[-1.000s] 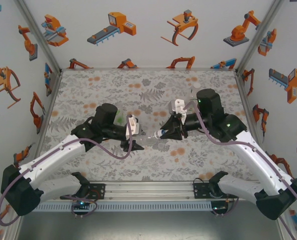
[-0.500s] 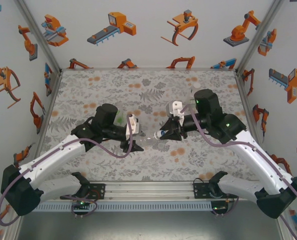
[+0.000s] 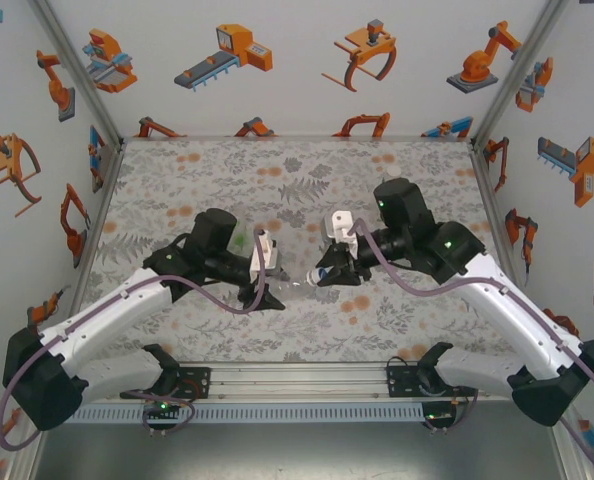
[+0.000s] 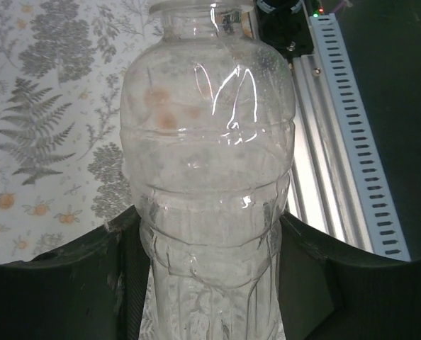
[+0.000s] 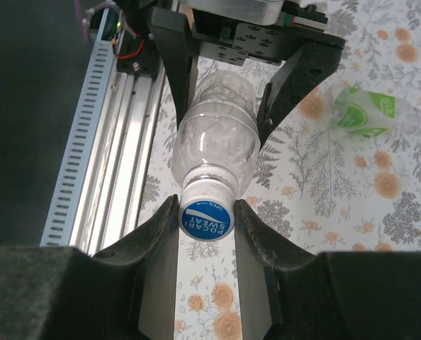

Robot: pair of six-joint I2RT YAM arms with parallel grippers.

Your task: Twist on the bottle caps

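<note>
A plain clear bottle [image 4: 207,177] lies level above the table, base toward the left arm; my left gripper [image 4: 209,276] is shut on its lower body. In the right wrist view that bottle [image 5: 216,138] points its neck at the camera with the blue cap [image 5: 206,217] sitting on the neck. My right gripper [image 5: 206,221] is shut on the blue cap, one finger on each side. From above, the left gripper [image 3: 264,290] and right gripper [image 3: 322,273] face each other with the bottle [image 3: 293,283] between them. A green-label bottle [image 5: 366,112] lies on the table beyond; the other caps are hidden.
The aluminium rail [image 5: 100,149] at the table's near edge runs well in front of the held bottle, and also shows as the rail [image 4: 341,142] in the left wrist view. The green-label bottle [image 3: 239,238] peeks out behind the left arm. Floral table surface [image 3: 297,170] stretches to the back.
The right arm has shifted left and its wrist has turned, keeping its grip on the blue cap at the bottle's neck. The left arm has barely moved.
</note>
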